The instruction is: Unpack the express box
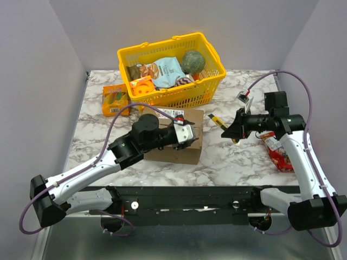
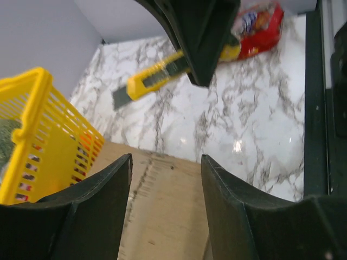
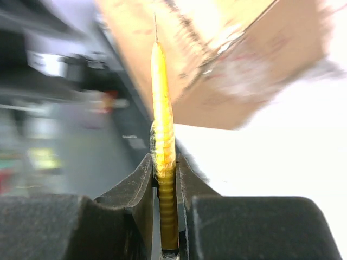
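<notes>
The express box (image 1: pixel 181 142), a closed brown carton with a white label, lies at the table's middle; its top shows in the left wrist view (image 2: pixel 162 206) and, blurred, in the right wrist view (image 3: pixel 217 49). My left gripper (image 1: pixel 190 135) is open and hovers above the box, its fingers (image 2: pixel 92 211) around nothing. My right gripper (image 1: pixel 230 131) is shut on a yellow utility knife (image 1: pixel 219 123), held to the right of the box with its blade pointing at the box. The knife also shows in the left wrist view (image 2: pixel 157 77) and in the right wrist view (image 3: pixel 162 135).
A yellow plastic basket (image 1: pixel 209 81) with snack bags stands behind the box. A small orange snack box (image 1: pixel 115 100) lies at the back left. A red snack bag (image 1: pixel 279 154) lies at the right, under my right arm.
</notes>
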You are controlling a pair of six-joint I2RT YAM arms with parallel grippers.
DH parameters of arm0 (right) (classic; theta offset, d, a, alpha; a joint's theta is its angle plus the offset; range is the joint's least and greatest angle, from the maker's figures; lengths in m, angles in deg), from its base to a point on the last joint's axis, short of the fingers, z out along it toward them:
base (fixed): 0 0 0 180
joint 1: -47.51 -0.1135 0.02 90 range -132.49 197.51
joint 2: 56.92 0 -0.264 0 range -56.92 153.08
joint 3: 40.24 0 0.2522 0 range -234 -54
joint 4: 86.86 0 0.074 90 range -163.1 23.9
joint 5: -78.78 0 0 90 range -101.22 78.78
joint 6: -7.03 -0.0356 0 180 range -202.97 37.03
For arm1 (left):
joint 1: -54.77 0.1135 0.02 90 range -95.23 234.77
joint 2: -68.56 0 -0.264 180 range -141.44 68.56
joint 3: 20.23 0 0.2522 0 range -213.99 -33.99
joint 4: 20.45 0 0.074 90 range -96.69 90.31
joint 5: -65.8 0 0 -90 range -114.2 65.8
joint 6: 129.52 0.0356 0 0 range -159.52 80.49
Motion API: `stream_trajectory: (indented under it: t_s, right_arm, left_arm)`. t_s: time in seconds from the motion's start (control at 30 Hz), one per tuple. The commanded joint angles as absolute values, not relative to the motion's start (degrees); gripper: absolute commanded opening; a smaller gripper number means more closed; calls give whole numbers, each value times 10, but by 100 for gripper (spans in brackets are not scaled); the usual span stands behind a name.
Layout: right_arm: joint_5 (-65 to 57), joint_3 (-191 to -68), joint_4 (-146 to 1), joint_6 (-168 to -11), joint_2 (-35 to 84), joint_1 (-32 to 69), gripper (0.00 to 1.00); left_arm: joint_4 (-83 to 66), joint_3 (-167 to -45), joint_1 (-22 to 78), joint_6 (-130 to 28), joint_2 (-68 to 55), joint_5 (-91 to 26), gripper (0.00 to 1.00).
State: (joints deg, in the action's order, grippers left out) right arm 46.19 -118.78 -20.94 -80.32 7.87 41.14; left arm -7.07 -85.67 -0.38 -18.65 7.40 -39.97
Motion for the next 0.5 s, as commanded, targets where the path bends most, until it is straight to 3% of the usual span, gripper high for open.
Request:
stream_trajectory:
  t_s: [0.0,0.13,0.37,0.47]
  right_arm:
    - [325,-1230,-122,-560,70,410,1]
    - [286,-1265,-99,-448,71,408,0]
    - [236,-1392,-37,-340,93,336,1]
    - [185,-1418,-7,-297,91,286,0]
  left_arm:
    - [66,-961,23,-259,91,-427,68]
    - [83,-1001,76,-229,80,-507,67]
    - [147,-1099,99,-189,-7,-613,49]
    - [162,-1148,98,-193,-46,-641,49]
